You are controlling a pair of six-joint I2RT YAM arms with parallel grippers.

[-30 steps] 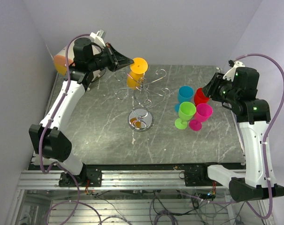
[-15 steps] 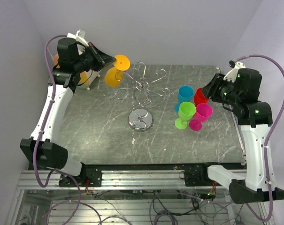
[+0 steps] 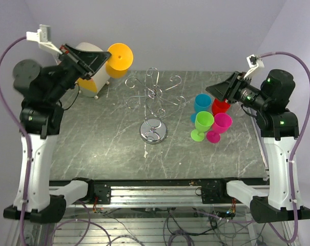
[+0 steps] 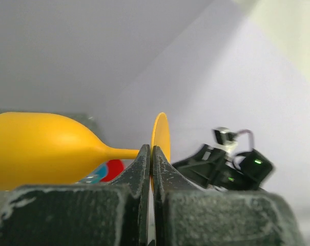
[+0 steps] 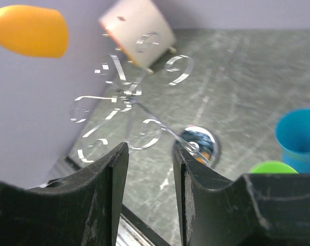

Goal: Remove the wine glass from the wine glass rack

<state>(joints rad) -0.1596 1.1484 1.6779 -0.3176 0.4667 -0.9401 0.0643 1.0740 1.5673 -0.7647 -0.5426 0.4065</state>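
Left wrist view alone shows left gripper (image 4: 151,155) pinching wine glass (image 4: 42,149) foot

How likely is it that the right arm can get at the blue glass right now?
Probably yes. The right tool is open, empty and hovers well above and off to the side of the blue glass, with nothing between them. The red glass and the green glass stand tight beside it, so a finger could bump one.

The orange wine glass (image 4: 42,151) is cut off at the left wrist view's left edge. The blue cup (image 5: 298,138) runs off the right wrist view's right edge.
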